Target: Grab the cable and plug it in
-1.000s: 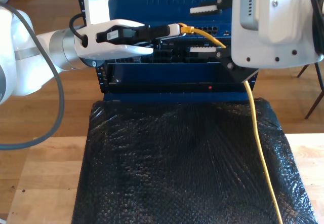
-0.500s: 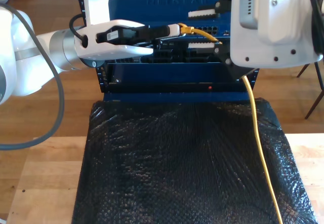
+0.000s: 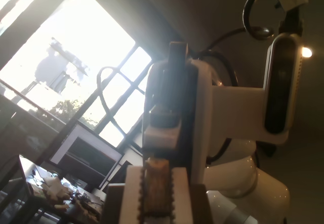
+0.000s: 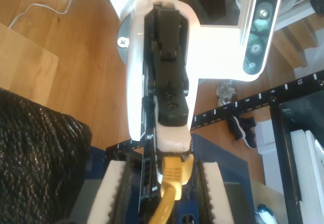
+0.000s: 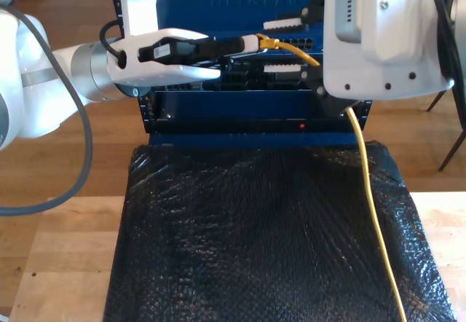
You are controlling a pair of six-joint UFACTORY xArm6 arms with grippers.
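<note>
Well, counter (image 5: pixel 58 264): pale wood, bare at the exterior view's left edge.
First arm (image 5: pixel 73 81): white, reaching in level from the exterior view's left, a camera bar standing on top of it.
Rack (image 5: pixel 218 1): blue, behind the counter, rows of ports across its face, one small red light low down.
My first pincer (image 5: pixel 251 45): fingers together, clamped on the plug end of the cable; in the first wrist view (image 3: pixel 156 183) toothed white pads pressed against a dim yellowish piece.
Mat (image 5: pixel 255 227): black bubble wrap, covering the middle of the counter.
Plug (image 5: pixel 266 42): yellow boot, sticking out just past the first pincer's tips, in front of the rack's ports; seated or not, cannot tell.
My second pincer (image 5: pixel 285 45): apart, one toothed pad above the cable and one below, neither touching it; in the second wrist view (image 4: pixel 164 193) the cable passing through the gap.
Cable (image 5: pixel 368 191): pale yellow, arching from the plug toward the exterior view's right, then dropping across the mat to the bottom edge.
Second arm (image 5: pixel 386 38): white housing, large at the exterior view's upper right.
</note>
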